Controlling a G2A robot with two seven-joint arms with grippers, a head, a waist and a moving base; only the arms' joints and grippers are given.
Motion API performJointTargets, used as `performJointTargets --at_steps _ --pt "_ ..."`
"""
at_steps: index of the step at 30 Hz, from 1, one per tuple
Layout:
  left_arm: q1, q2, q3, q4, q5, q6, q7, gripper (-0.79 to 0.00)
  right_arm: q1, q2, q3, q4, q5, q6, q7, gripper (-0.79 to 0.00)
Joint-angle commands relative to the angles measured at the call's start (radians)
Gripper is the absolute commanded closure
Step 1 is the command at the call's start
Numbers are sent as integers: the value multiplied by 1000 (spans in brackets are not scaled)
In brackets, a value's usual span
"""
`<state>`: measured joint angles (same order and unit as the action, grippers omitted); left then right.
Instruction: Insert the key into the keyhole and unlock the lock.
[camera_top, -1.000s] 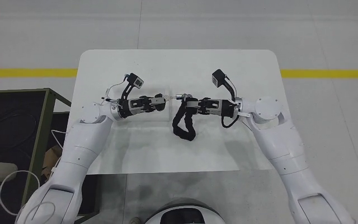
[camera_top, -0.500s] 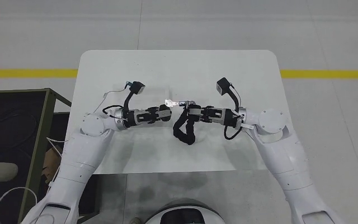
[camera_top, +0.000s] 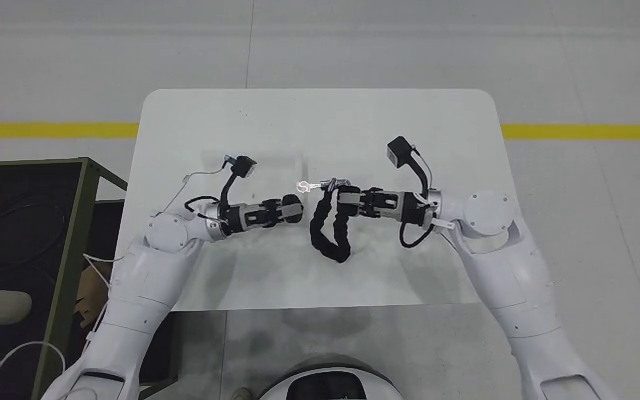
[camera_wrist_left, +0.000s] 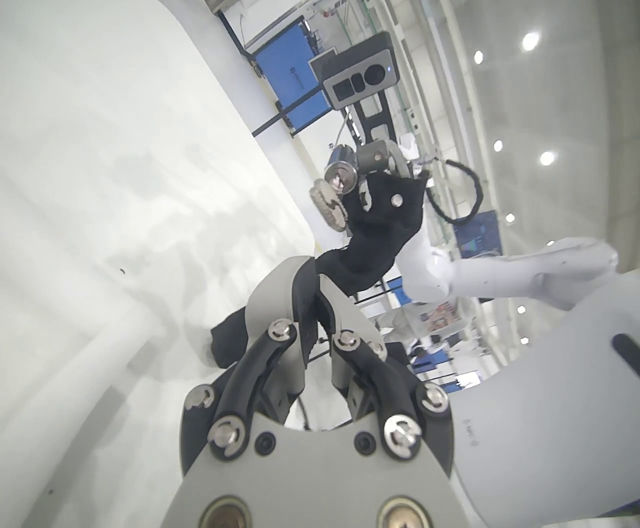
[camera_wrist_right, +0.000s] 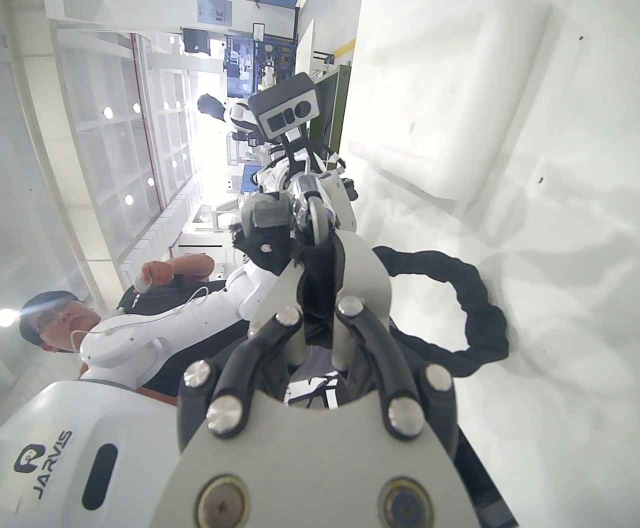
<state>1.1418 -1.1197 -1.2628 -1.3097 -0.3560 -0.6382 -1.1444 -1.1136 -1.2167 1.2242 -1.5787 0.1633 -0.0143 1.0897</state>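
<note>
Right gripper (camera_wrist_right: 320, 270) is clamped on the one lock (camera_wrist_right: 312, 210), on its black sleeve just behind the chrome head. Keyhole (camera_wrist_left: 340, 177) faces left gripper (camera_wrist_left: 317, 287), which is pinched narrow, contents can't tell. One sleeve loop (camera_wrist_right: 475, 320) hangs above table (camera_top: 200, 120). Both grippers mid-table, edges well apart.

The two arms come in from the lower corners and meet near the centre of the white surface (camera_top: 200, 120). The right hand (camera_top: 342, 196) holds the lock (camera_top: 320, 226) by its upper end. The lock's silvery end points toward the left of the frame, and its black sleeved loop trails toward the lower edge. The left hand (camera_top: 292, 209) sits just left of the loop, below the silvery end; whether they touch is hard to tell from above. A yellow floor line (camera_top: 60, 130) runs behind the surface.
</note>
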Motion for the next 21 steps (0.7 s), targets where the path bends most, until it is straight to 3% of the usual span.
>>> performJointTargets --at_steps 1,2,3,5,8,18,21 --pt "-4 -3 -11 32 -125 59 -40 0 -1 0 2 -5 2 1 1 0" --pt "-7 -4 -14 44 -170 83 -61 -102 -2 0 2 -7 1 2 3 0" --pt "-11 -6 -20 58 -213 101 -75 -314 -2 0 2 -9 3 3 3 0" --pt "-19 -11 -24 83 -280 135 -101 -446 -3 0 1 -13 3 3 4 0" --pt "-39 -18 -25 110 -322 150 -140 -400 -5 -1 -4 -19 2 5 3 0" --pt "-60 -41 -7 125 -327 150 -187 -360 -3 -6 -26 -25 -5 7 17 0" --pt "-64 -48 -3 127 -326 153 -191 -268 -4 -7 -30 -27 -7 7 22 0"
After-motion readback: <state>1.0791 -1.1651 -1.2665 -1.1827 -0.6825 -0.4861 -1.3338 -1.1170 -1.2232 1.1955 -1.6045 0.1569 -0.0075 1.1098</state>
